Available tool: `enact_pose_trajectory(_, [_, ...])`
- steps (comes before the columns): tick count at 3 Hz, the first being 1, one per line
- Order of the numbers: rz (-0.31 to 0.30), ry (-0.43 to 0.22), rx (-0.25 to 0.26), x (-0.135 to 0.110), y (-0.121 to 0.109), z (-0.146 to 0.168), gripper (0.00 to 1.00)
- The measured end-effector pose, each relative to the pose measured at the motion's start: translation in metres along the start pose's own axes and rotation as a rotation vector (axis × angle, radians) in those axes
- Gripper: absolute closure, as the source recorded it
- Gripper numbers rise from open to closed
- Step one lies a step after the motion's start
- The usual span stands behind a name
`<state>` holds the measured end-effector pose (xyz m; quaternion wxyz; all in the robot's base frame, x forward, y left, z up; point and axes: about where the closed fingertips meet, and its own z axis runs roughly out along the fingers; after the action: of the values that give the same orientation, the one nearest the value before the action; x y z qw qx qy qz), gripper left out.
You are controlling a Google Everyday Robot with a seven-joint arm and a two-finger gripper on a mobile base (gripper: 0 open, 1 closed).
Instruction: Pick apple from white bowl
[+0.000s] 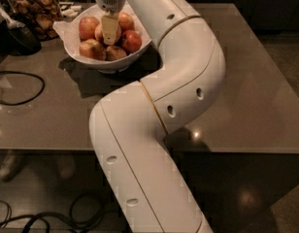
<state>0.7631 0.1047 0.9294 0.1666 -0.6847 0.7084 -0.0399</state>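
The white bowl [141,51], lined with crumpled white paper, stands at the back left of the table and holds several apples. My gripper [109,31] reaches straight down into the middle of the bowl from the arm [169,81] that curves over the table. It sits against a pale yellow-orange apple [98,32], which it partly hides. A deep red apple [132,41] lies just to the right of the gripper. Other orange apples [92,49] lie in front and to the left.
A glass jar of brown snacks [35,11] stands left of the bowl, with a dark object [16,37] beside it. A black cable [23,89] loops over the left of the grey table [251,86]. More cables lie on the floor below.
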Motion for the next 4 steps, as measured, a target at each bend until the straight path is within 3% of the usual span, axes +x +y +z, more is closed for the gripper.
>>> enact_pose_trajectory(4, [0.002, 0.014, -0.006, 0.0099, -0.0012, 0.0057, 0.38])
